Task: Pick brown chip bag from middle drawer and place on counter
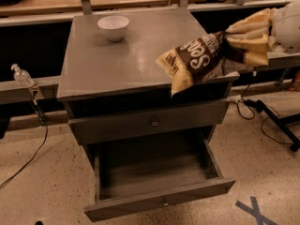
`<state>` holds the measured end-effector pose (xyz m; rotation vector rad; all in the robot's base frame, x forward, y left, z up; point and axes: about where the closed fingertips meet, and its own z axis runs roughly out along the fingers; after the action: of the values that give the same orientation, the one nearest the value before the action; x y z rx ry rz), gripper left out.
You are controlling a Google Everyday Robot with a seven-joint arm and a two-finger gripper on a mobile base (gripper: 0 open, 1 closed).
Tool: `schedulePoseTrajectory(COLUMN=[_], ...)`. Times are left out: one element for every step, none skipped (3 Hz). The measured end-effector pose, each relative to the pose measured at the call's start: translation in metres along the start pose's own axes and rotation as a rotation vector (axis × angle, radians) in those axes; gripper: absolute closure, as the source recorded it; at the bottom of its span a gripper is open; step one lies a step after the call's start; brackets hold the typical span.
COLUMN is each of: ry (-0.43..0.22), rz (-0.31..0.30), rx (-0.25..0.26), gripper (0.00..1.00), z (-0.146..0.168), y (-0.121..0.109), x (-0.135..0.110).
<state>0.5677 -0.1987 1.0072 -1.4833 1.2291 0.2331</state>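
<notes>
— What does the gripper (pixel 233 37) look like, up at the right edge of the view?
— Pale yellow, almost cream. Its fingers (pixel 248 26) are long and taper toward the tips, with darker lines running along them.
— And behind the fingers?
— A rounded wrist housing (pixel 287 23), smooth and off-white, just behind the finger bases. The rest of the arm is out of view.

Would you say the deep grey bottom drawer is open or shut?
Open: the drawer juts out, floor exposed. The pale gripper holds the brown chip bag over the grey counter.
</notes>
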Motion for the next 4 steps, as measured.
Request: schedulePoseTrajectory(ry=[-0.066, -0.115, -0.143, -0.196], rz=[-0.029, -0.033, -0.012, 0.044], rx=[0.019, 0.031, 0.054, 0.115], gripper=[1.0, 1.0, 1.0, 0.75], z=[0.018, 0.057, 0.099, 0.138], y=[-0.033, -0.053, -0.066, -0.076], x=[-0.008, -0.004, 0.006, 0.023])
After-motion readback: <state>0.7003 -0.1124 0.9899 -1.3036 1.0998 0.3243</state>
